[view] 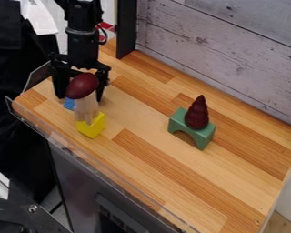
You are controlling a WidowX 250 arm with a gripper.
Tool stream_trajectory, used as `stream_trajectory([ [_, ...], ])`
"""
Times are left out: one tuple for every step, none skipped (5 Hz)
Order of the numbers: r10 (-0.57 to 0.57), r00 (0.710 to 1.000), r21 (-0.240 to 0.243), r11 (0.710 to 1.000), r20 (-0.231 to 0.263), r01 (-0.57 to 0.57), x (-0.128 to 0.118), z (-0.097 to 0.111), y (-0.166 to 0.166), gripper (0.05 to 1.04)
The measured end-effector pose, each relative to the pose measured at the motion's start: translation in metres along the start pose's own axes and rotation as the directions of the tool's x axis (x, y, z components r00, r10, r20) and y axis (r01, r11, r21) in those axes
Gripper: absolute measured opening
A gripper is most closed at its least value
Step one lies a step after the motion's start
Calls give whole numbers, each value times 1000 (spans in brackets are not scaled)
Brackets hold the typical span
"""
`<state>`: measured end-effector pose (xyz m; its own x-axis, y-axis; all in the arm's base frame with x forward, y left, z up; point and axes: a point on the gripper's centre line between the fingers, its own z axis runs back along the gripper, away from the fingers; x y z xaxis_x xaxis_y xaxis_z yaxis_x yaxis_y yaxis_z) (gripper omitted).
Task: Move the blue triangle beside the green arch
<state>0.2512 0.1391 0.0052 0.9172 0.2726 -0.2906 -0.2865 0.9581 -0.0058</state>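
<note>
- One black jointed hand [80, 99], hard and angular, lowered at the counter's upper-left end; open, its two slim fingers set wide apart.
- One blue triangle [69, 104], low between those fingers, near the counter's left corner; mostly hidden behind the pale piece, its full outline not visible.
- One pale upright piece [86, 108], narrow, wood-toned, above a yellow block.
- One yellow block [91, 125], smooth-faced, sharp-edged.
- One dark red egg shape [83, 85], rounded and smooth, topping the pale piece.
- One green arch [202, 136], matte, upright, curved underneath, well apart from the triangle.
- One dark red cone [197, 113], ridged in tiers, standing on the arch.
- One counter [166, 182], striped wood grain, clear-rimmed.
- One wall [227, 54] of weathered grey planks.
</note>
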Motion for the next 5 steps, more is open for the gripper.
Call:
stream_trajectory([
  [9, 1000, 2, 1000, 6, -9, 1, 0, 0, 685],
  [8, 1000, 3, 1000, -3, -8, 0, 0, 0, 551],
  [1, 1000, -9, 1000, 4, -1, 3, 6, -1, 551],
  [-10, 998, -7, 1000, 57, 11, 15, 25, -1, 551],
  [-27, 990, -8, 1000, 141, 28, 26, 53, -4, 551],
])
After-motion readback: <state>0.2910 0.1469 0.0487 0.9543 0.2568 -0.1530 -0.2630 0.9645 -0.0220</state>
